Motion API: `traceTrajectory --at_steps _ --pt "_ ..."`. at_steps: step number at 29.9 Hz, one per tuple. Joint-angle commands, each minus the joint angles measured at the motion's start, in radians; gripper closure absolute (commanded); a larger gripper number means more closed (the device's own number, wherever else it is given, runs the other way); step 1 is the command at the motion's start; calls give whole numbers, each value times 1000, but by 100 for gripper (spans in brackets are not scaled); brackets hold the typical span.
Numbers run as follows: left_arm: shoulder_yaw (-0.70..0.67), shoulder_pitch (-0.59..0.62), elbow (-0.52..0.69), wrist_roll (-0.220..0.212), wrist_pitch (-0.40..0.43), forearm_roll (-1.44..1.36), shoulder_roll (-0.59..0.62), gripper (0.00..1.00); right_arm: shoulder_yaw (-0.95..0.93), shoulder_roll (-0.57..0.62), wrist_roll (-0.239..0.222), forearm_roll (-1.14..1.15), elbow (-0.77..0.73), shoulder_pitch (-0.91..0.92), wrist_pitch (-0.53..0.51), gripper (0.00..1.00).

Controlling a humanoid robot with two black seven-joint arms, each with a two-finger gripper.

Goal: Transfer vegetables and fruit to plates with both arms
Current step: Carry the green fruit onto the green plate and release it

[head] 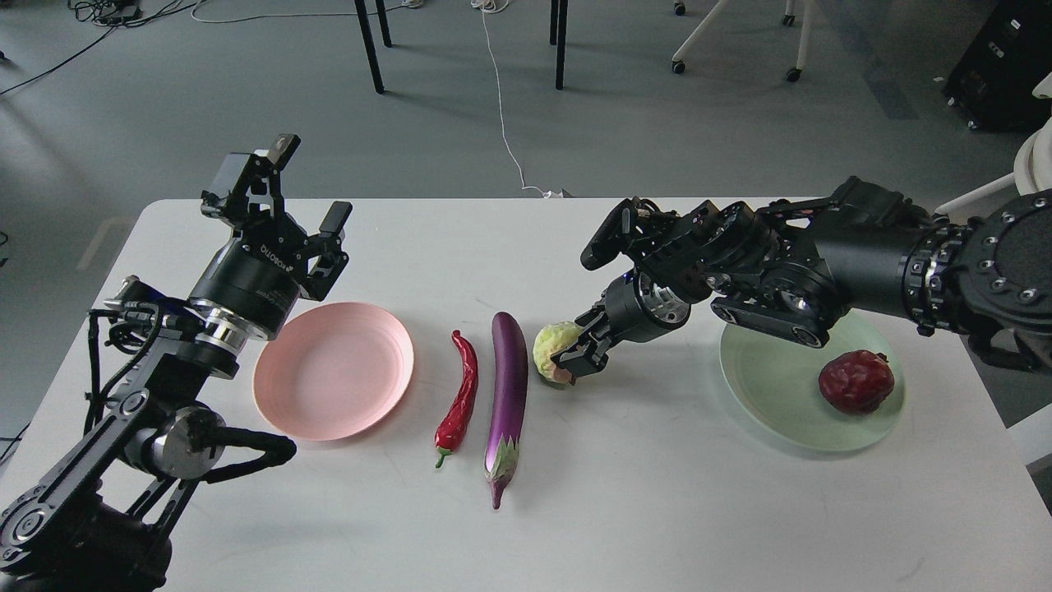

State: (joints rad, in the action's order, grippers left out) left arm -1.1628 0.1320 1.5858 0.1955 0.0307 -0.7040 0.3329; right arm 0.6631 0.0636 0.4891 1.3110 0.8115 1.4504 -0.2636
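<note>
The pale pink plate [333,370] lies empty at centre left. The red chili pepper [460,395] and the purple eggplant [508,386] lie side by side on the table in the middle, stems toward me. The yellow-green fruit [552,349] sits just right of the eggplant. My right gripper [577,349] has its fingers closed around the fruit's right side, low at the table. The dark red fruit [855,381] rests on the pale green plate [768,390] at the right, partly under my right arm. My left gripper [308,189] is open and empty, raised beyond the pink plate's left edge.
The white table [657,493] ends close behind both arms. Beyond it is grey floor with chair legs [559,49], cables and a white cord [505,123]. A dark box [1003,66] stands at the far right.
</note>
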Motion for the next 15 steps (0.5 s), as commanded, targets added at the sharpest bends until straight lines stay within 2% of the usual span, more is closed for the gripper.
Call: traceTrajectory --at_steps 1,3,8,15 --pt "0 -8 8 -1 -2 0 0 1 0 42 0 1 27 19 -2 48" --pt "0 -11 10 -1 -2 -2 0 1 0 73 0 1 52 36 -2 48" --pt "0 -15 17 -1 -2 -2 3 1 1 277 0 19 199 129 -3 48" --pt "0 -14 16 -1 0 1 5 1 1 636 0 249 345 179 -6 47"
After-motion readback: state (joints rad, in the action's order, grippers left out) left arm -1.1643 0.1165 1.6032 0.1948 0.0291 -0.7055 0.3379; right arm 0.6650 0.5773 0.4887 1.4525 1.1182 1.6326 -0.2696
